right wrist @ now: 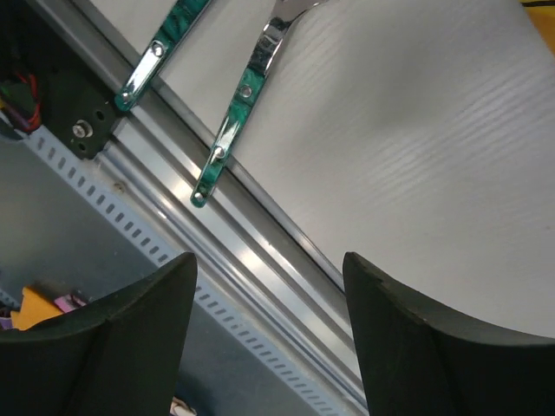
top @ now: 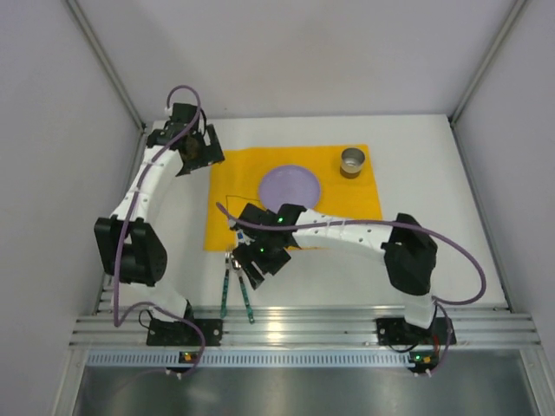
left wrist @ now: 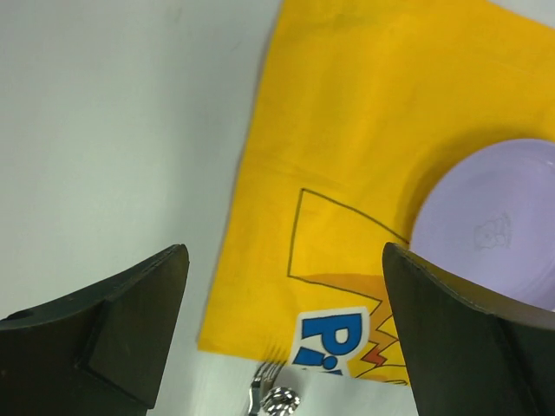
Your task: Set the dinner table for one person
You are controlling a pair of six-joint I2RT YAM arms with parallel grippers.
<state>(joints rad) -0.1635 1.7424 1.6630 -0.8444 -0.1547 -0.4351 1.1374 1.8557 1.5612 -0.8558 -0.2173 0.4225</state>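
Dinner table [top: 347, 277], yellow placemat [top: 347, 199]; blue lettering [left wrist: 325, 334] only from left wrist

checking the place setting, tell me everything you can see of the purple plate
The plate is round, pale purple, matte and plastic-looking, with a faint stamped mark at its centre. It is empty and lies flat on the yellow placemat, roughly mid-mat, left of the metal cup and apart from it. Only the mat touches it.
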